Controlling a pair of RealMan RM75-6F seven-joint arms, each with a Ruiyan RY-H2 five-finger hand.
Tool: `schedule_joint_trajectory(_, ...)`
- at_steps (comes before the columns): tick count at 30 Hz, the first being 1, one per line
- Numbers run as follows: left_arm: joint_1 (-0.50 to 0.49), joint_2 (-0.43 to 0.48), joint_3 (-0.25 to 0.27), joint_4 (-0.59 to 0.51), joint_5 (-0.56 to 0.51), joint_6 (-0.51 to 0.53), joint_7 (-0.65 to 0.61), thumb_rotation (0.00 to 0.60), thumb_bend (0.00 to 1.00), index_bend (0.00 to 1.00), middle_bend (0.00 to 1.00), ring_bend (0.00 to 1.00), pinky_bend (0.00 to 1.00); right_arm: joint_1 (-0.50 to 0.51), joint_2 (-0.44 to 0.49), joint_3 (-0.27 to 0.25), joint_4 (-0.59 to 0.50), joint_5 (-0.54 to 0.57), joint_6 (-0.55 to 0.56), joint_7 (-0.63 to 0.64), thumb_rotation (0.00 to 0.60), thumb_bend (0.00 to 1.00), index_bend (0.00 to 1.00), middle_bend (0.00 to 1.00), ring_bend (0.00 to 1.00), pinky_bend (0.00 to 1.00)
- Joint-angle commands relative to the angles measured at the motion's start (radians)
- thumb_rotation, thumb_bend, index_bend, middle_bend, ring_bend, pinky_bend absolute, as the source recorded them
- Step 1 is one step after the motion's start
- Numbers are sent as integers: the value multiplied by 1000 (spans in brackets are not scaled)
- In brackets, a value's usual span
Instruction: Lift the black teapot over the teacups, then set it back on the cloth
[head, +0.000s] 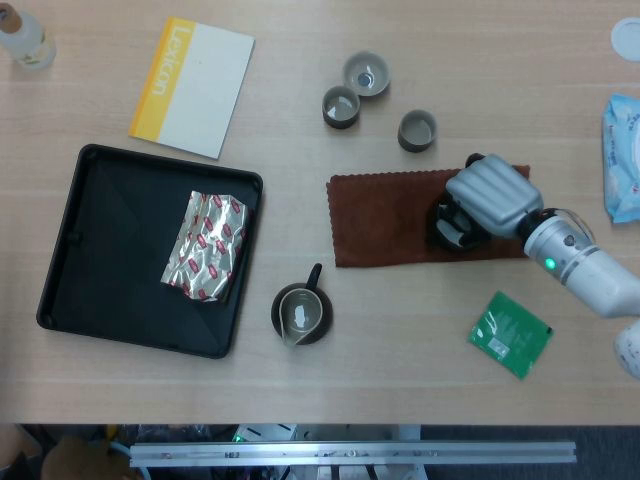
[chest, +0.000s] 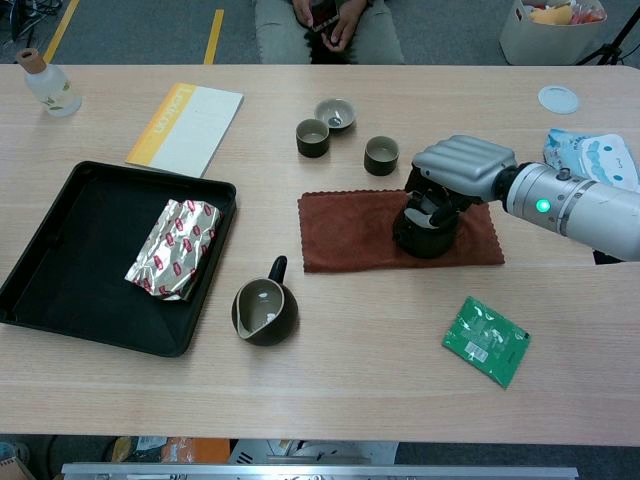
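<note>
The black teapot (head: 448, 228) (chest: 425, 232) stands on the right end of the brown cloth (head: 380, 215) (chest: 345, 230). My right hand (head: 488, 195) (chest: 462, 165) arches over it from the right, and its fingers curl down around the pot's top, hiding the lid and handle. Three teacups (head: 340, 105) (head: 366, 73) (head: 417, 130) stand just beyond the cloth's far edge; the chest view shows them too (chest: 312, 138) (chest: 335, 112) (chest: 381, 154). My left hand appears in neither view.
A dark pitcher (head: 301, 312) sits in front of the cloth. At the left is a black tray (head: 100, 240) holding a foil packet (head: 207, 245), with a yellow booklet (head: 192, 85) and bottle (head: 25, 35) behind. A green packet (head: 511, 333) and wipes pack (head: 625, 155) lie at the right.
</note>
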Motion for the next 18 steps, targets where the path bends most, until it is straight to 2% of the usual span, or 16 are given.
schedule_joint_trajectory(1,-1,1,0,-2,0,0,3,600,251,149,212,99,66,-2,0,0,2,-4,-1,6,397,411,681,622,577,319)
schedule_joint_trajectory(13,-4,3,-2,-8,-2,-3,12,600,251,149,217,99,66,-7,12,15,3,-35,18,38,372,410,570,507,452,290)
schedule_joint_trajectory(18,-5,4,-4,-9,-2,-1,13,600,251,149,218,99,66,-11,18,18,-3,-47,33,33,367,412,464,415,357,231)
